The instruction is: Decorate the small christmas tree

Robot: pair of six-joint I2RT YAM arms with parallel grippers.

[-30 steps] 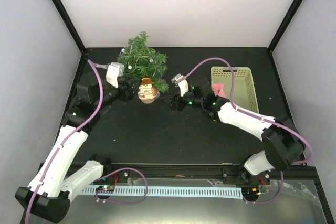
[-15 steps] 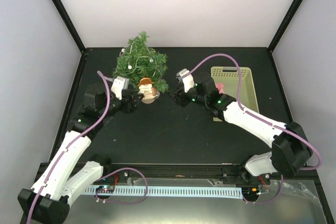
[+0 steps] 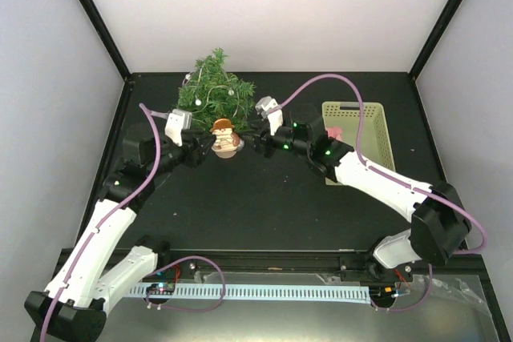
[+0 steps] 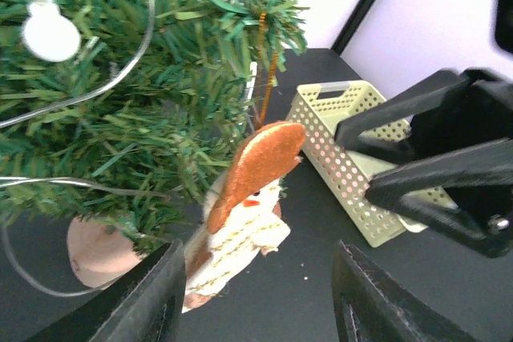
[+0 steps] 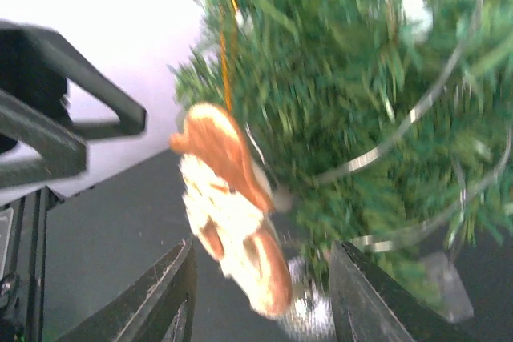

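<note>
Small christmas tree (image 3: 215, 94), likely light and tippy, best steadied by its wood base (image 4: 94, 252); left pincer (image 3: 206, 148) and right pincer (image 3: 250, 138) both released beside its hanging ornament (image 3: 224, 135)

Overhead view: you get bright, even light from above — pale walls (image 3: 264, 14) close to washed out, black table (image 3: 264, 206) matte, shadows soft and faint, everything sharp.

Left wrist view: small christmas tree (image 4: 160, 110) and hanging figure (image 4: 244, 198) crisp for you; white bead (image 4: 50, 30) slightly blown out; basket (image 4: 345, 166) a little soft; the walls behind overexposed.

Right wrist view: heavy motion blur — needles smear into streaks, the figure's edges melt, and your upper left corner burns to plain white.
</note>
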